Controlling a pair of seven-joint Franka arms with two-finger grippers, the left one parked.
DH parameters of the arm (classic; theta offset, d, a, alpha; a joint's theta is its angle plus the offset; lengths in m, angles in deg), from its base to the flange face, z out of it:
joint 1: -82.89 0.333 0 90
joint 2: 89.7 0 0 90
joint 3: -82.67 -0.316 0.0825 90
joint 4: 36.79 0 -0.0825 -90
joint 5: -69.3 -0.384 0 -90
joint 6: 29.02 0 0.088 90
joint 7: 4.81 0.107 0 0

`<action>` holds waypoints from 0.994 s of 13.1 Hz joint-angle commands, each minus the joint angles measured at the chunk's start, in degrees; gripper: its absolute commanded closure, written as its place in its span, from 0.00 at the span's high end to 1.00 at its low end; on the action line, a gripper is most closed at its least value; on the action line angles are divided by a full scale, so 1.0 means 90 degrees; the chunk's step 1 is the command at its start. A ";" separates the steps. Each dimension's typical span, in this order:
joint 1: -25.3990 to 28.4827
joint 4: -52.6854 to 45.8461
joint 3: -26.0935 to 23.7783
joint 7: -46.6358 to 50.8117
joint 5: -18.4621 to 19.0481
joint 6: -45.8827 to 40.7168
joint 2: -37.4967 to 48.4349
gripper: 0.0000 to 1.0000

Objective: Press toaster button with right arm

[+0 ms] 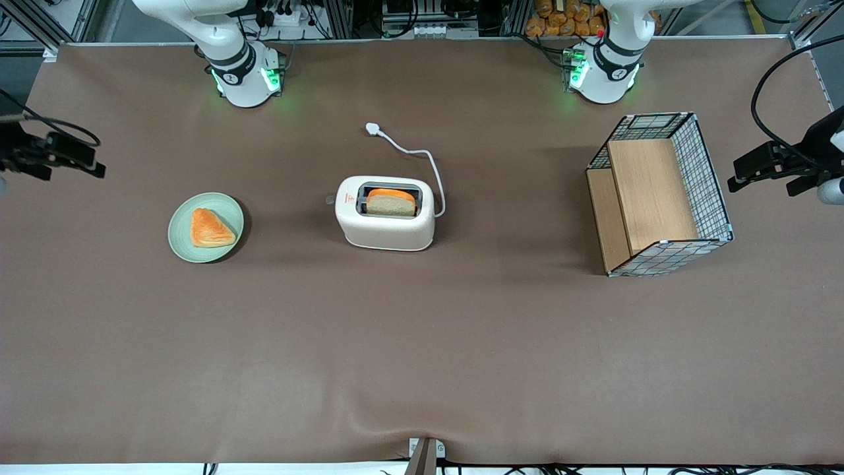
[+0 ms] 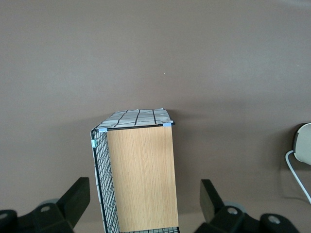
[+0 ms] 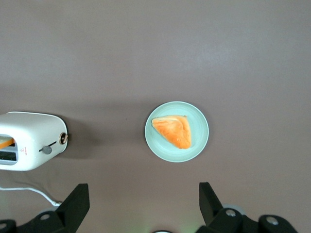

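The right arm's gripper [image 3: 141, 206] hangs high over the working arm's end of the worktop [image 1: 422, 356], its two black fingers [image 3: 73, 204] spread wide with nothing between them. Almost straight beneath it lies a pale green plate [image 3: 197, 119] carrying a triangular orange pastry [image 3: 173, 130].

Farther out from the gripper, toward the middle of the worktop, stands the toaster [image 1: 386, 227], well apart from the plate. A slice of bread [image 1: 391, 201] sits in its slot. Its narrow end face is turned toward the gripper's end of the worktop, and on that face is the toaster button [image 3: 47, 150], with a small round ringed knob [image 3: 62, 138] just beside it. A white cord [image 1: 422, 158] trails from the toaster's opposite end.

Handling, as a judgement: the toaster looks like a light plastic shell on a smooth covering, so a sideways shove would probably slide it rather than work the button. There is nothing to grasp here; contact should be one fingertip, or the fingers brought together, set squarely on the button and driven along its travel, firmly but slowly. The button is small, so a slightly off approach could slip off it or catch the knob alongside.

Farther still, toward the parked arm's end, a wire basket [image 1: 709, 171] with wooden panels lies out of the way.
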 commanded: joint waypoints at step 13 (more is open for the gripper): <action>-0.0389 -0.0052 -0.0432 0.0588 0.0633 -0.0650 0.0325 1.00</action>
